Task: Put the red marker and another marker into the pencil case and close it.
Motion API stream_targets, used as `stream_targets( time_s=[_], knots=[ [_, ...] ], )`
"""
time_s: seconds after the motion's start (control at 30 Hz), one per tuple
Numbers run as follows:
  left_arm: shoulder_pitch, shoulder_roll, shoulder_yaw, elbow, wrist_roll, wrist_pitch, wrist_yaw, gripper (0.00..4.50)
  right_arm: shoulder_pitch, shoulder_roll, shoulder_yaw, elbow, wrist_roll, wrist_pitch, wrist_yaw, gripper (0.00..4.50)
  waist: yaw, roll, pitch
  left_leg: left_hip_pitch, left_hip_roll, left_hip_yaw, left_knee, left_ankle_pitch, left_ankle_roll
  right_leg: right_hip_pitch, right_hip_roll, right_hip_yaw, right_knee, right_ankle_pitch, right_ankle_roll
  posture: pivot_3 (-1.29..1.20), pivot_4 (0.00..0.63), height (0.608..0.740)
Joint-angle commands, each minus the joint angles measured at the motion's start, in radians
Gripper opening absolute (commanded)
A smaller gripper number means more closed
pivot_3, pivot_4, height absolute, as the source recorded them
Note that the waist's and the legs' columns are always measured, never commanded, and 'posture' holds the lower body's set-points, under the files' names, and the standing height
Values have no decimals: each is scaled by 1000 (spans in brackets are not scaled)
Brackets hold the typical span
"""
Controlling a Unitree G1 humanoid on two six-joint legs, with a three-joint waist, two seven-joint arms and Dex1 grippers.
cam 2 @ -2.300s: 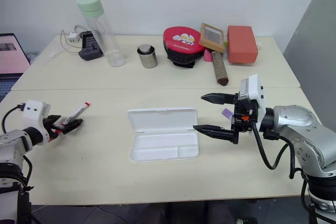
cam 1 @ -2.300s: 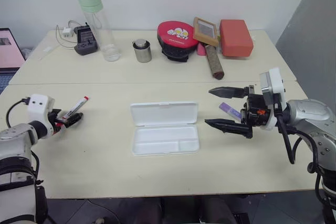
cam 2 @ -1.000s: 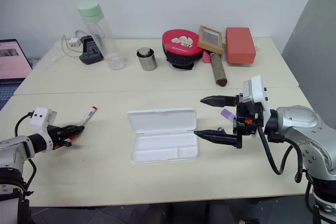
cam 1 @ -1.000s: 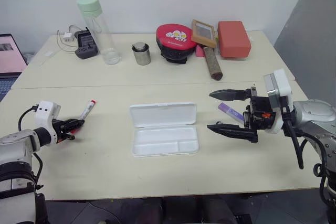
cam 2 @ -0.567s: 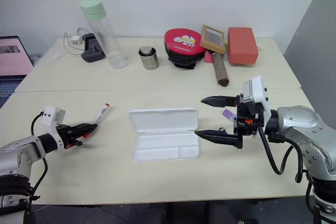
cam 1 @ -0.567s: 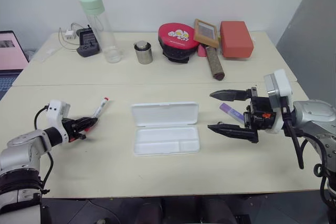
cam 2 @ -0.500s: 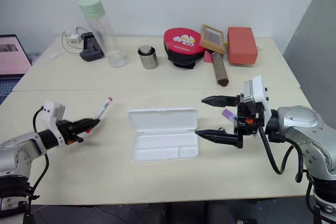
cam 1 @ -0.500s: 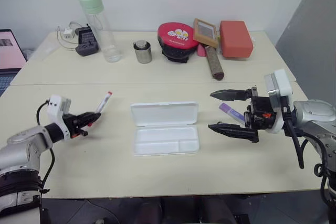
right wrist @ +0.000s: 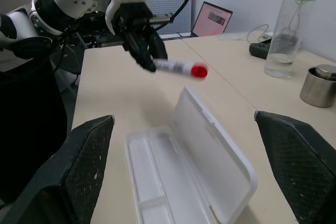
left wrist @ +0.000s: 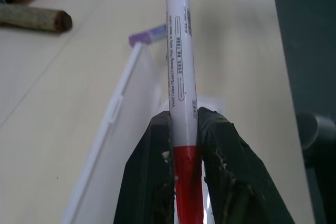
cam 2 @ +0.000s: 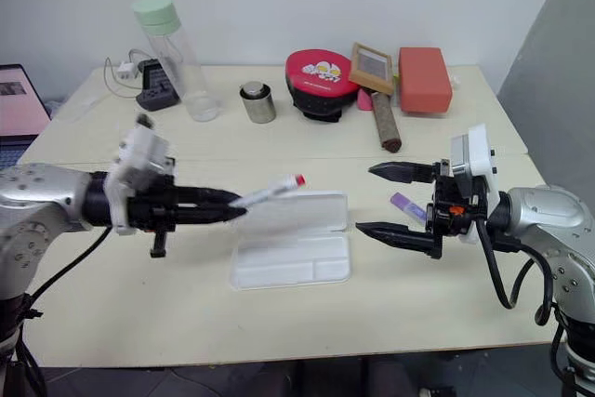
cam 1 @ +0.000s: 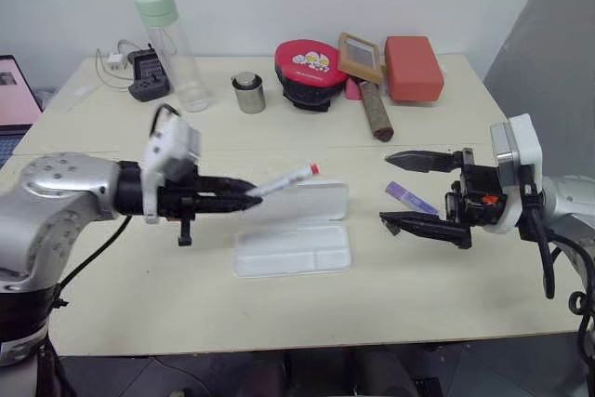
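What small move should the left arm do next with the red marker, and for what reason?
Probably lower the left gripper a little toward the tray of the pencil case before letting go. It is shut on the red marker, which hangs in the air over the case's raised lid, not yet over the tray. The case lies open, so nothing blocks the way down.
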Motion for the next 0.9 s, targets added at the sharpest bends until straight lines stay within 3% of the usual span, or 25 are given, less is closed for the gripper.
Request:
stream_targets(
  time_s=[0.03, 0.13, 0.53, 0.9],
  knots=[
    [3, 13, -114, 54, 146, -147, -52, 429, 18, 5, -39, -58, 20, -16, -36, 4500, -1, 0, 0, 0, 0, 0, 0, 0, 0, 0, 0, 0, 0, 0, 0, 0, 150, 740],
    [-22, -11, -219, 131, 283, -277, -59, 429, 44, 5, -53, -88, 33, -9, -65, 4500, 3, 0, 0, -1, 0, 0, 0, 0, 0, 0, 1, -1, 0, 0, 0, 0, 150, 740],
    [-161, -160, -334, 320, 431, -449, -111, 429, 120, -31, -59, -130, 24, -2, -96, 4500, 3, -3, 1, -2, 0, 0, 1, 0, 0, 0, 0, -2, -1, 0, 0, 0, 150, 740],
    [-168, -241, -338, 293, 437, -337, -88, 429, 135, -36, -63, -146, 28, -2, -117, 4500, 1, -3, 1, -2, 0, 0, 1, 0, 0, 0, 1, -3, 0, 0, 0, 0, 150, 740]
  ],
)
